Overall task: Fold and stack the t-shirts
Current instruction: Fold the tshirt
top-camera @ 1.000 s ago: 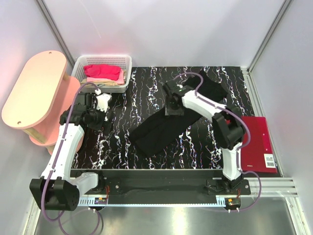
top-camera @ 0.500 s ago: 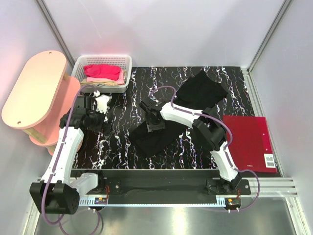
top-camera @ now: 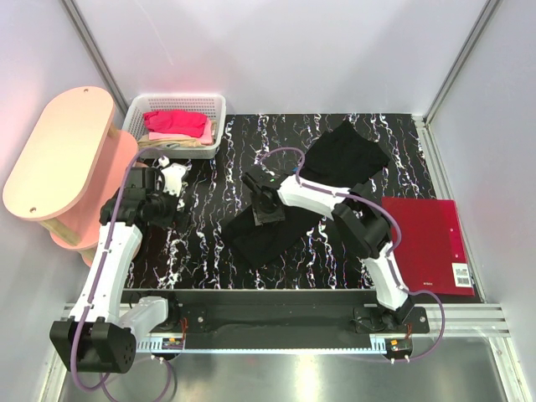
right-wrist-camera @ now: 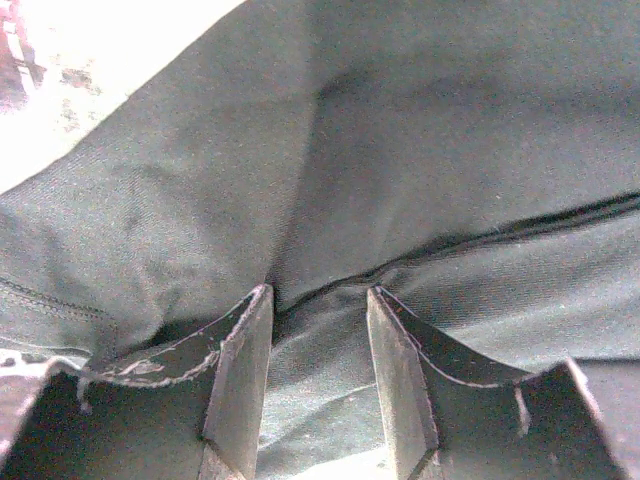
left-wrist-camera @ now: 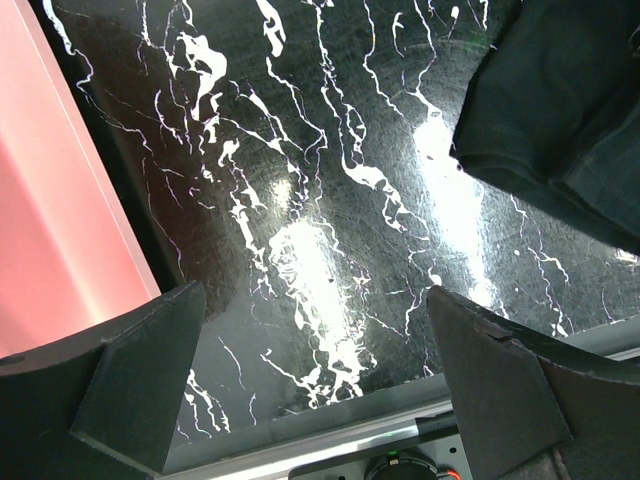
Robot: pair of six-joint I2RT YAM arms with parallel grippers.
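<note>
Pinching a fold of the black shirt [right-wrist-camera: 450, 150] mid-counter, right claw [right-wrist-camera: 320, 300] is narrowed on the cloth. Shirt runs diagonally from centre toward the far right corner. Left claw [left-wrist-camera: 315, 330] gapes wide over bare counter [left-wrist-camera: 330, 200] near the left edge. Pink shirt [top-camera: 176, 123] lies in the basket [top-camera: 180, 99] at the far left corner.

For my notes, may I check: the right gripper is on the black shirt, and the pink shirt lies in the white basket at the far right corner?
Not quite: the top external view shows the white basket holding the pink shirt at the far left corner. The rest stands.
</note>
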